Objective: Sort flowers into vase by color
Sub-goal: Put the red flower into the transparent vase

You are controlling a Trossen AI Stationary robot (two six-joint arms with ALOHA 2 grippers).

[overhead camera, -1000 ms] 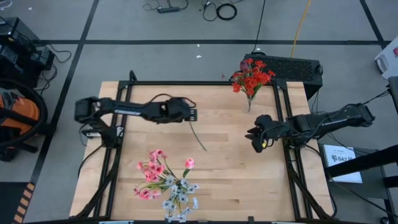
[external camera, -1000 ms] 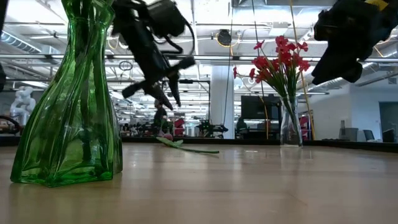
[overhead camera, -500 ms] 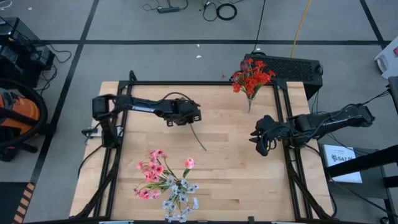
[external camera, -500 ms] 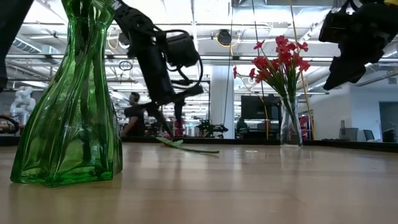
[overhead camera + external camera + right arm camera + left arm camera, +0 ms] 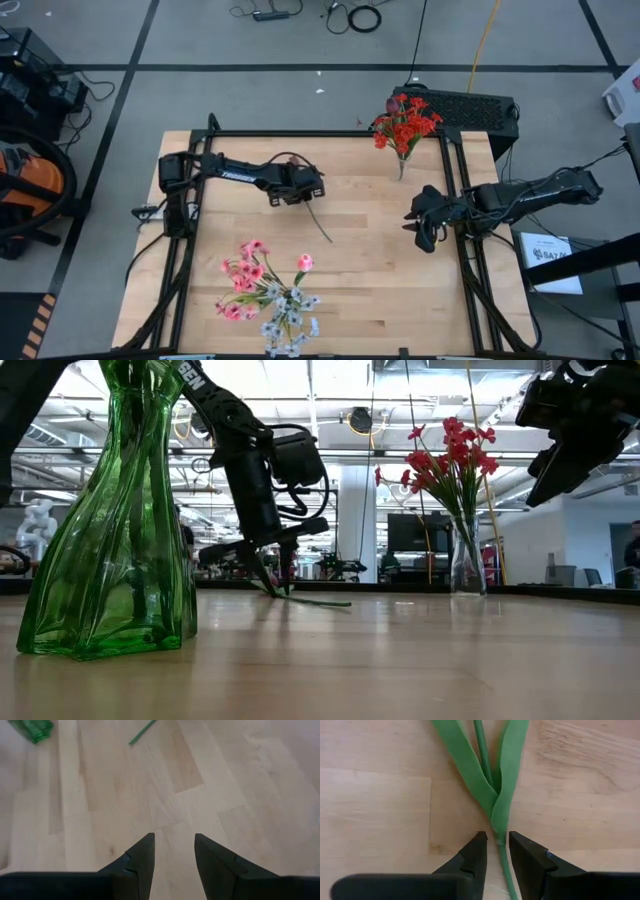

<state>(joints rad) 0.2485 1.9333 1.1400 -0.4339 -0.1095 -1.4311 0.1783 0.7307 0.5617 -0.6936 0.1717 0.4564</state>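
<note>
Fingers of the left gripper (image 5: 496,851) stand slightly apart astride a loose stem (image 5: 482,747) with two long leaves, lying mid-table (image 5: 380,275), tips down on the wood, not closed on it. Right gripper (image 5: 174,851) hovers open over bare boards at the right. Red flowers (image 5: 405,122) stand in a clear vase (image 5: 466,568) far right; pink and white flowers (image 5: 262,295) fill a green vase (image 5: 112,530) at the near edge.

**A robotics lab in an open industrial hall**

A pale wooden worktable (image 5: 350,270) in a black metal frame (image 5: 300,133) is standing on grey taped concrete floor (image 5: 250,90), with loose black cables (image 5: 362,17) lying at the far side; white ceiling beams and pipes (image 5: 330,405) are running overhead.
</note>
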